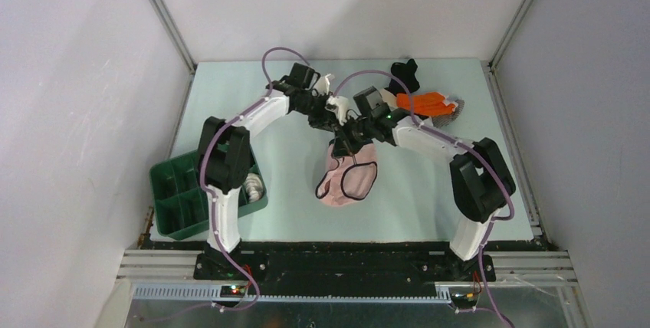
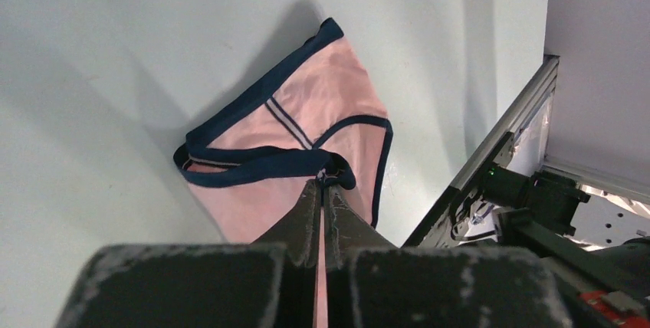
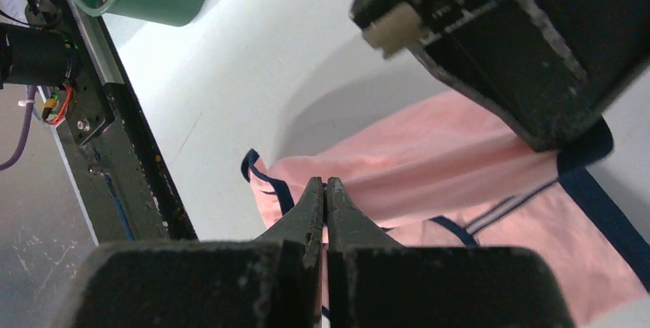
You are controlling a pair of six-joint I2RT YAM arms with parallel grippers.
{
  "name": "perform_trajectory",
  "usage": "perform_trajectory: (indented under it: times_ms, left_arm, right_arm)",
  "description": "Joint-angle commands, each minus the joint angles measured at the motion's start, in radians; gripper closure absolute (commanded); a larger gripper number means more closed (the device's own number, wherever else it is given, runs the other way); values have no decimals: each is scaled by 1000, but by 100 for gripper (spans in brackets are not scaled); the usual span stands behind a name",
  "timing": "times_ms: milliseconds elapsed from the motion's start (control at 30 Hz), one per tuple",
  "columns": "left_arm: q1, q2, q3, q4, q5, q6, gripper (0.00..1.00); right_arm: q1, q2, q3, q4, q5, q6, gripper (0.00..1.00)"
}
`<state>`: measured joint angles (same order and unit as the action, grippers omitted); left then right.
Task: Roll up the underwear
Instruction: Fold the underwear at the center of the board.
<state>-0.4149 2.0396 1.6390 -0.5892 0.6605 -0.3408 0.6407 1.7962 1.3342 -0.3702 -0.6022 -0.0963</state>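
A pale pink underwear with a dark navy band (image 1: 346,175) hangs from both grippers at the table's middle, its lower part near the surface. My left gripper (image 1: 337,130) is shut on its navy waistband (image 2: 260,165). My right gripper (image 1: 351,138) is shut on the pink cloth (image 3: 429,167) close beside the left one. More underwear lies at the back right: a black piece (image 1: 404,75), an orange piece (image 1: 423,102) and a white piece (image 1: 389,98). The left gripper's body shows in the right wrist view (image 3: 506,44).
A green plastic tray with dividers (image 1: 175,190) stands at the front left, with a rolled white cloth (image 1: 253,185) in one compartment. A grey mesh thing (image 1: 451,113) lies by the orange piece. The table's black front rail (image 1: 345,245) runs along the near edge.
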Motion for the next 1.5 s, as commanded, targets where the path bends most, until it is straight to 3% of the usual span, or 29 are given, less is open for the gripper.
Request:
perform_trajectory:
  times_ms: [0,533,967,1467]
  left_arm:
    - [-16,33,92,79,-16,-36,100]
    - [-136,71,162,111,-115,-65,100]
    - [-225,167,311,77,-230,28,100]
    - [-283,246,379,68,-286,95,100]
  right_arm:
    - [-39,-86,-43,-35,-50,27,100]
    - [-191,-157,-149,-107,-55,10,100]
    - [-262,-209,-243,-149,-5,17,100]
    - [-337,-221,-352,-112,54,36,100]
